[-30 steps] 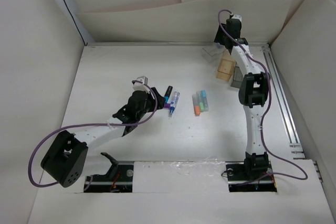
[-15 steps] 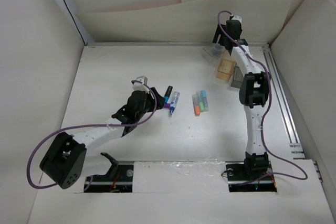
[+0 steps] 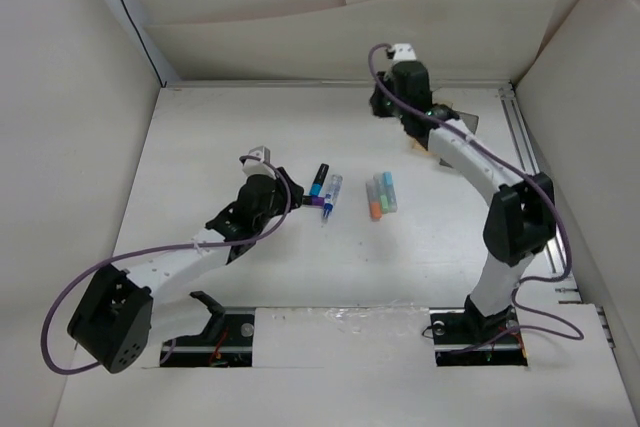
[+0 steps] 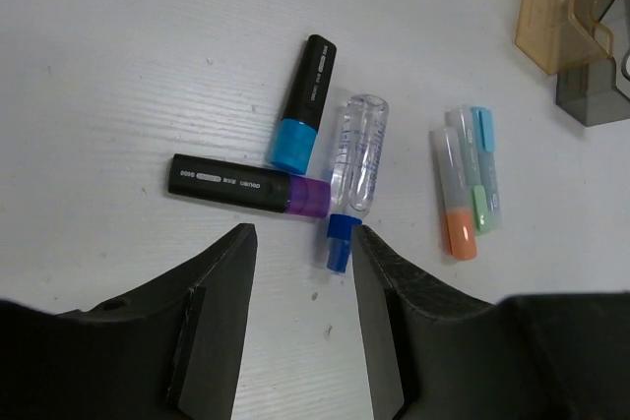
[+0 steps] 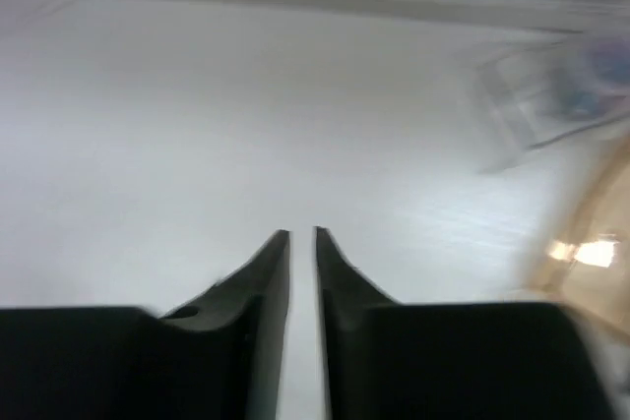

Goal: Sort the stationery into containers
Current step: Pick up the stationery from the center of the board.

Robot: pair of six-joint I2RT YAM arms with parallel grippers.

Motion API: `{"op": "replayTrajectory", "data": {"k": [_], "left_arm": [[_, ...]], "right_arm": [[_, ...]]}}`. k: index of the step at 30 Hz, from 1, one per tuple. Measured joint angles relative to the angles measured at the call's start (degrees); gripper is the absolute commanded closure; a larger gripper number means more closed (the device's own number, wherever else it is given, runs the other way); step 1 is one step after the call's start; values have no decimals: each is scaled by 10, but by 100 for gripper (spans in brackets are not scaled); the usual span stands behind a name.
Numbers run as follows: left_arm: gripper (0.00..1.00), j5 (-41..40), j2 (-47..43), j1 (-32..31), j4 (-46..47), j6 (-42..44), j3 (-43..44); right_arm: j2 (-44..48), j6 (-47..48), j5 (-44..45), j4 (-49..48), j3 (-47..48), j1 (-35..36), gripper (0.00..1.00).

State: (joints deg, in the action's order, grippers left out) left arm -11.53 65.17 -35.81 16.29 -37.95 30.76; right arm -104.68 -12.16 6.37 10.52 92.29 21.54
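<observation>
Left pincer (image 4: 302, 235) stood open and empty, low over the white desk (image 4: 118, 36), with its jaws spread just short of the nearest piece. That piece was a black marker with a purple tip (image 4: 246, 187), lying flat and crosswise.

Touching its purple end were a black marker with a teal band (image 4: 303, 105) and a clear-barrelled pen with a blue tip (image 4: 356, 159), side by side. I judged all three light, rigid, smooth plastic (likely to roll or slip). They looked best pinched mid-barrel, across the long axis. They lay so close that a jaw might nudge a neighbour.

Further right, apart from these, was a tight row of short sticks: an orange-ended stick (image 4: 451, 199), a pale-blue stick (image 4: 482, 135), and a green-ended one between.

Beyond sat a tan rectangular box (image 4: 551, 7) and a dark grey translucent box (image 4: 591, 95), adjacent.

Farthest, the right pincer (image 5: 301, 235) was all but closed on nothing. Its view was blurred, and a clear plastic cup (image 5: 551, 95) showed only faintly.
</observation>
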Motion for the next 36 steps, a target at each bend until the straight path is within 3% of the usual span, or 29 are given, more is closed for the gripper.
{"op": "replayTrajectory", "data": {"k": [1,2,5,12,18,27,36], "left_arm": [[61,-3,-3,0,-7,-2,0],[61,-6,-8,1,-12,-4,0],[61,-11,-31,3,-20,-7,-4],[59,-15,-62,3,-14,-4,-16],[59,7,-62,3,-1,-2,-31],[59,25,-70,3,10,7,-51],[59,35,-86,3,28,15,-64]], "right_arm": [[19,-3,-4,-4,-26,27,57],[35,-6,-10,-9,-55,54,32],[58,-19,-41,-6,-124,99,18],[59,-61,-39,28,-217,146,18],[22,-98,-37,18,-213,191,21],[-61,-140,5,14,-171,186,36],[-101,-163,21,12,-150,175,43]]}}
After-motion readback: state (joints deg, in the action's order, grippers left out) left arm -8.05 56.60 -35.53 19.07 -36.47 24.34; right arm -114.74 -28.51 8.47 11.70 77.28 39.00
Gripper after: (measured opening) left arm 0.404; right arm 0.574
